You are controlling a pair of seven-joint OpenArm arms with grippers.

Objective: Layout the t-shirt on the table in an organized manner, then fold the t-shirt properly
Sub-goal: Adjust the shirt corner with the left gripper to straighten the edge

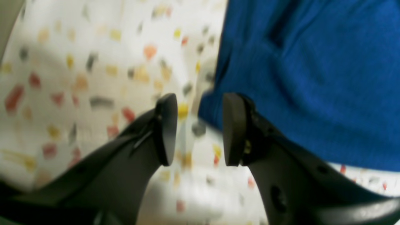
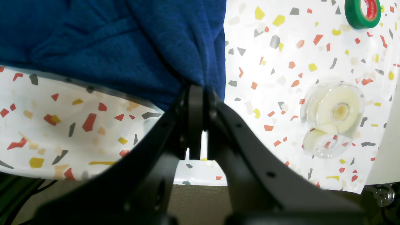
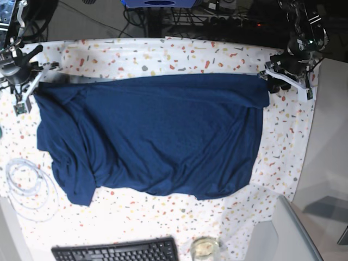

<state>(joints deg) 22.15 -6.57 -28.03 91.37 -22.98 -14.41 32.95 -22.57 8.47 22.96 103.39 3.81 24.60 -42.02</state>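
The dark navy t-shirt (image 3: 157, 133) lies spread wide across the speckled table (image 3: 163, 54), with wrinkles and a folded flap at its lower left. In the right wrist view my right gripper (image 2: 197, 93) is shut on a bunched corner of the t-shirt (image 2: 125, 47). That gripper (image 3: 36, 87) sits at the shirt's upper left corner in the base view. My left gripper (image 1: 200, 131) is open well above the table (image 1: 93, 78). The shirt's edge (image 1: 312, 78) lies just past its right fingertip, with nothing between the jaws. In the base view it (image 3: 268, 76) hovers at the shirt's upper right corner.
A green tape roll (image 2: 362, 12) and a clear tape dispenser (image 2: 332, 115) lie beside my right gripper. A white cable coil (image 3: 27, 187), a black keyboard (image 3: 114, 251) and a small glass jar (image 3: 204, 247) sit along the near edge. Plain grey surface (image 3: 326, 179) borders the right.
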